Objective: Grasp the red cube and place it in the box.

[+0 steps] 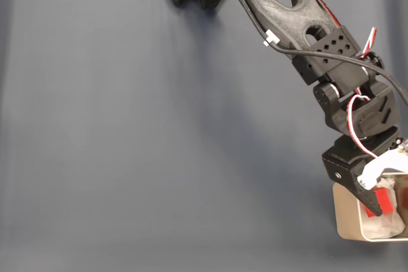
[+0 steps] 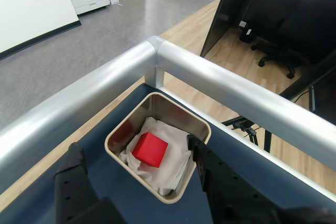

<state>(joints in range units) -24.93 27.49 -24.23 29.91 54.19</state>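
My jaws (image 2: 136, 153) hang spread wide over the box (image 2: 119, 129), one finger low at the left of the wrist view and the other at the box's right rim, with nothing gripped between them. The red cube (image 2: 150, 149) lies below and between my fingers, resting on the white wrinkled lining (image 2: 170, 169) inside the box, apart from both fingers. The box sits close to the corner of the worktop (image 2: 220, 145), where two silver rails (image 2: 210, 77) meet just beyond its far wall; past the rails the ground drops away to grey carpet and wooden floor, so there is little room ahead of my jaws and to their right. In the fixed view my jaws (image 1: 373, 203) reach over the box (image 1: 347, 221) at the lower right edge of the picture, the red cube (image 1: 382, 197) partly hidden behind one finger, and the box runs out of the frame on its right side. To the left of my jaws in that view the dark blue worktop (image 1: 159, 144) stretches wide and bare, leaving plenty of open room that way.
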